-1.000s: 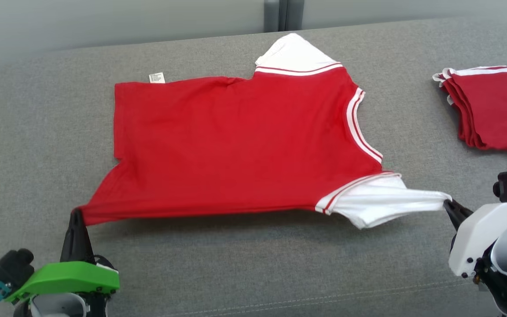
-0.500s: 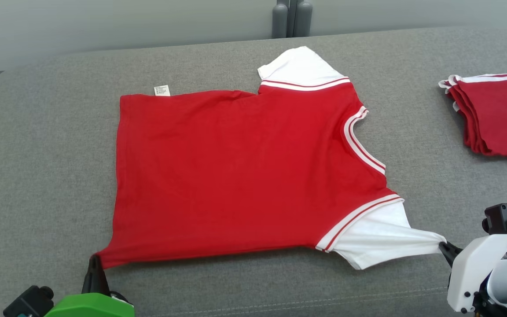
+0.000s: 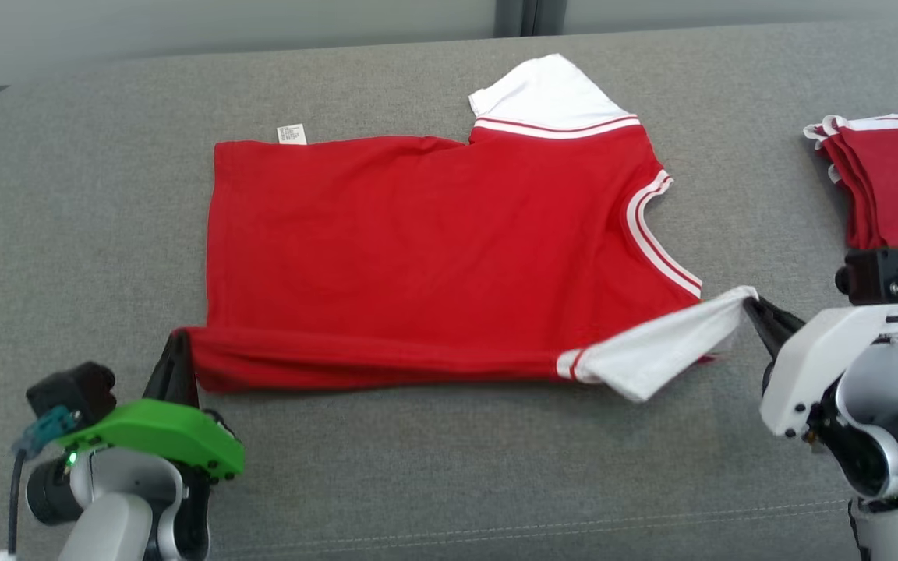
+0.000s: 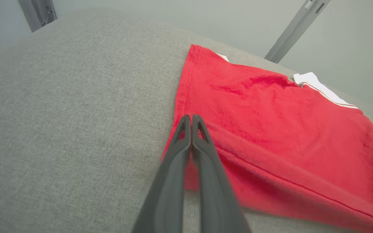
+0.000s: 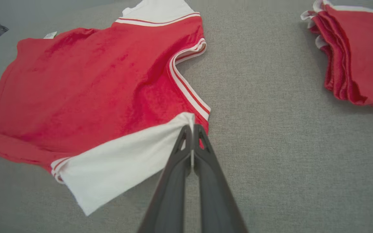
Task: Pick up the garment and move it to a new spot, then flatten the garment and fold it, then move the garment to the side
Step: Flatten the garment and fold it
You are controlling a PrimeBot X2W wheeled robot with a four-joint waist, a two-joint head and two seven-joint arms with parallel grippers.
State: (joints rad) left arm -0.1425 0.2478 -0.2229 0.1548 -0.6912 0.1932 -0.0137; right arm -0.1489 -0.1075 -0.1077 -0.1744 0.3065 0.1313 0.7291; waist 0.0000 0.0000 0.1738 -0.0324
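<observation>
A red T-shirt with white sleeves lies spread on the grey cushion, collar toward the right. Its near edge is raised and rolled back over the body. My left gripper is shut on the near hem corner, and the left wrist view shows the same gripper pinching red cloth. My right gripper is shut on the tip of the near white sleeve; in the right wrist view that gripper grips the sleeve, lifted over the shirt's side.
A stack of folded red and white garments lies at the right edge of the cushion, also in the right wrist view as a stack. A white label sticks out of the shirt's far edge. Bare grey cushion surrounds the shirt.
Both grippers have carried the shirt's near edge away from me, folding it over the body. The near sleeve now rises over the shirt. The head camera shifted too.
</observation>
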